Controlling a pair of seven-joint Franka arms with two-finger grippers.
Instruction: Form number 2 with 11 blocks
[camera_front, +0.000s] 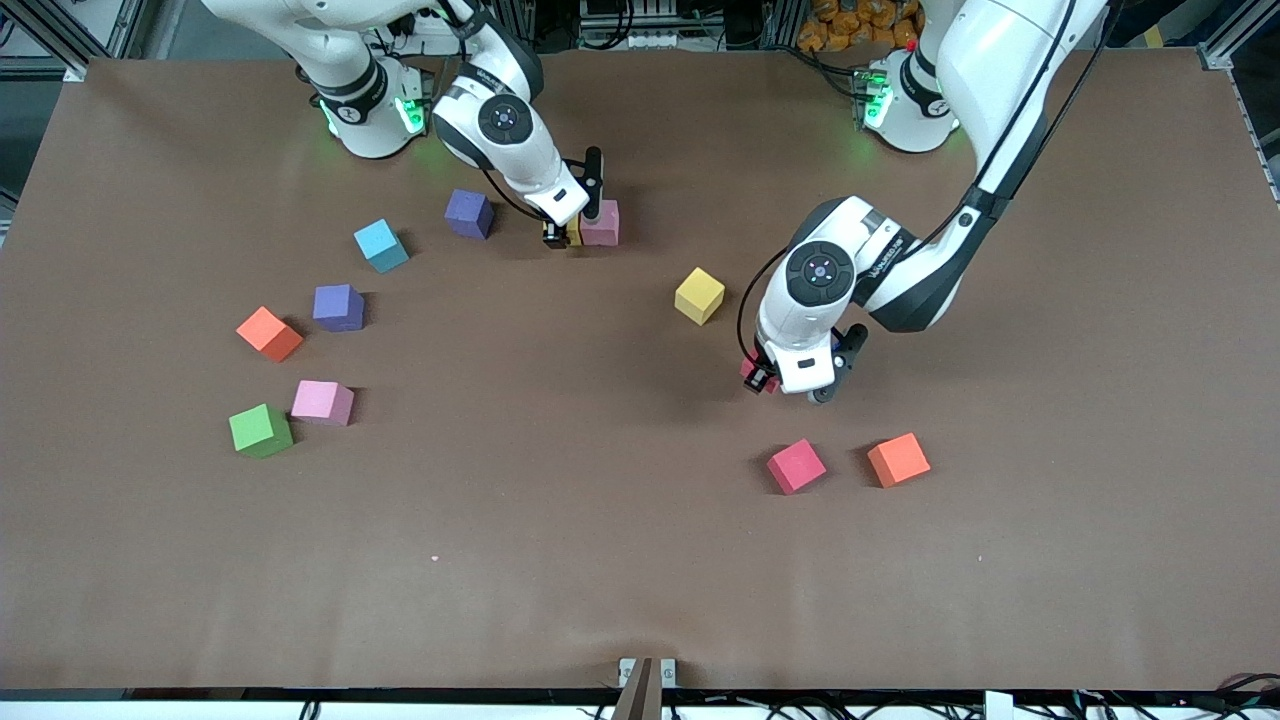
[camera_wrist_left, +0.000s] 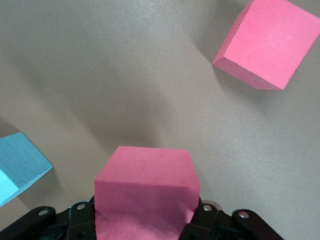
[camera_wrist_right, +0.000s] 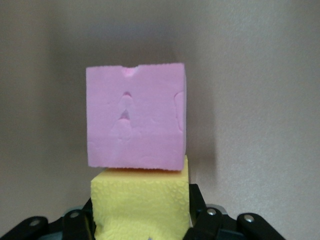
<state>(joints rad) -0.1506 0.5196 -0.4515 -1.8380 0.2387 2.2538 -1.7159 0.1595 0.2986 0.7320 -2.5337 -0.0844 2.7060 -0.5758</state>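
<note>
Big brown table (camera_front: 640, 560), w/ both white arms reaching in from the top. Left gripper (camera_front: 790, 380) hangs over the mid-table nr the left arm's end, jaws nipped tight on a matte deep-pink foam cube (camera_wrist_left: 146, 197), lifted off the surface. Right gripper (camera_front: 570, 232) sits low on the table close to its own base; a yellow foam cube (camera_wrist_right: 141, 202) is between its jaws, pressed up against a light-pink foam cube (camera_wrist_right: 136, 117). Can't tell if those jaws are gripping or letting go. So the number 2 is barely begun: just those two blocks touching, the rest scattered, incl. another yellow cube (camera_front: 699, 295), a deep-pink one (camera_front: 796, 466), an orange one (camera_front: 898, 459). Next, I'd guess: right gripper backs off from the yellow one, left brings its cube over to join.
</note>
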